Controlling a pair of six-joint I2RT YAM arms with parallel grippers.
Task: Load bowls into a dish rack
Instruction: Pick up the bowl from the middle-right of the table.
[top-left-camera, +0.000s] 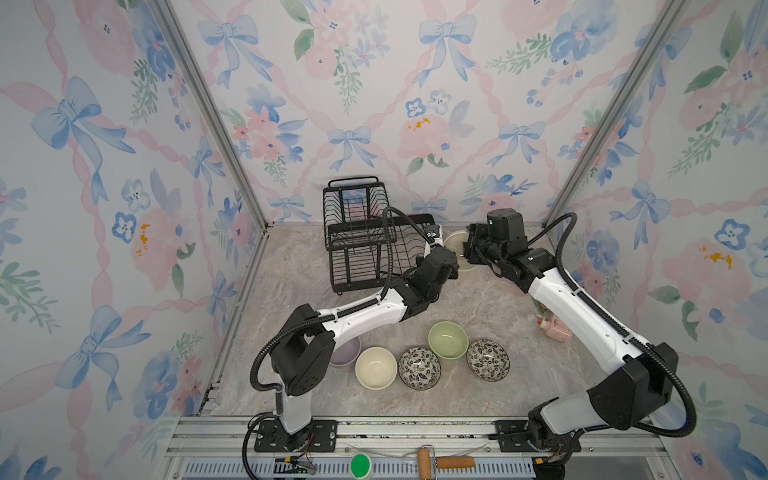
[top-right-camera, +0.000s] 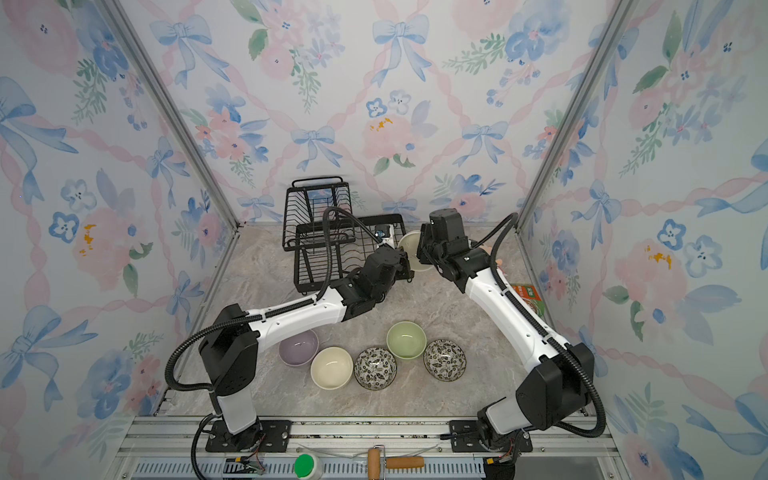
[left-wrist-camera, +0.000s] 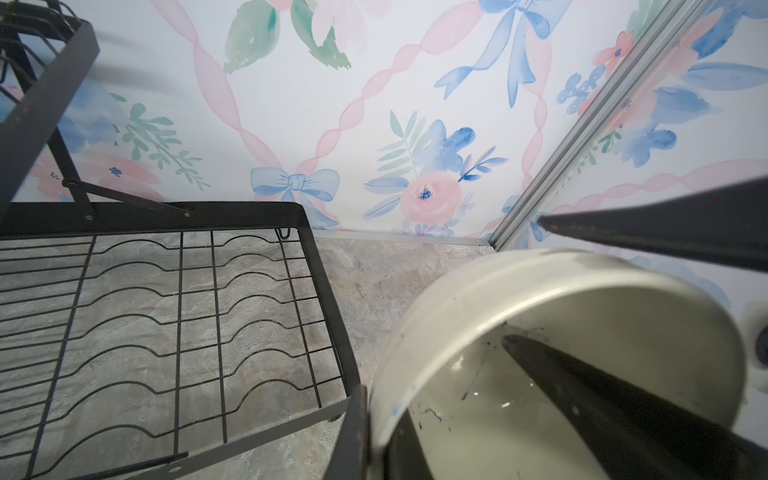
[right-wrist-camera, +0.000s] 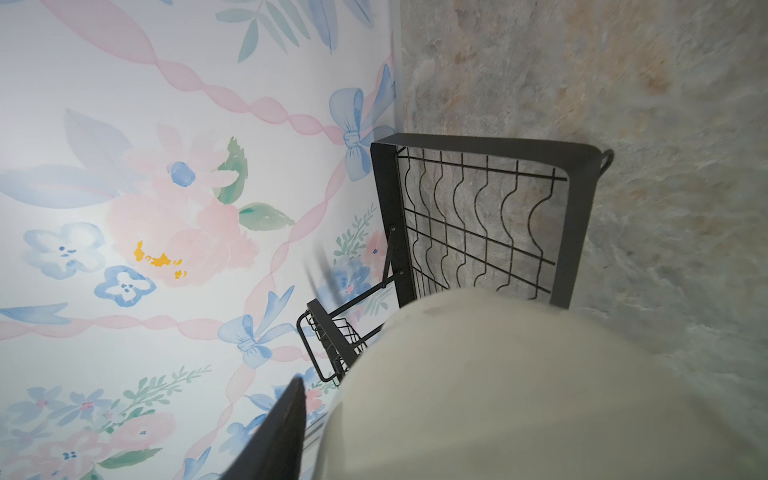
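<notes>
**A:** What is found toward the back edge of the marble-patterned tabletop (top-left-camera: 478, 299)?

**B:** A large black metal-wire two-tier dish rack (top-left-camera: 357, 249) is set left of the middle, near that edge. Just beside its right end, a small round cream bowl (top-left-camera: 456, 243) is held tilted, outside the rack.

**A:** How is it gripped?

**B:** The left gripper (left-wrist-camera: 523, 279) is clamped on the bowl's wall, with 1 finger inside and 1 outside. The right gripper (top-left-camera: 471, 251) is placed astride the bowl's wall, with 1 finger inside and 1 outside. Nothing is grasped by it yet.

**A:** And toward the front edge?

**B:** 5 bowls are stood upright:
- a lavender bowl (top-right-camera: 297, 347), partly hidden under the left arm (top-right-camera: 299, 316)
- a second cream bowl (top-left-camera: 376, 368)
- a black-and-white leaf-patterned bowl (top-left-camera: 419, 368)
- a pale green bowl (top-left-camera: 448, 339), set slightly farther back
- another leaf-patterned bowl (top-left-camera: 488, 360)
</notes>
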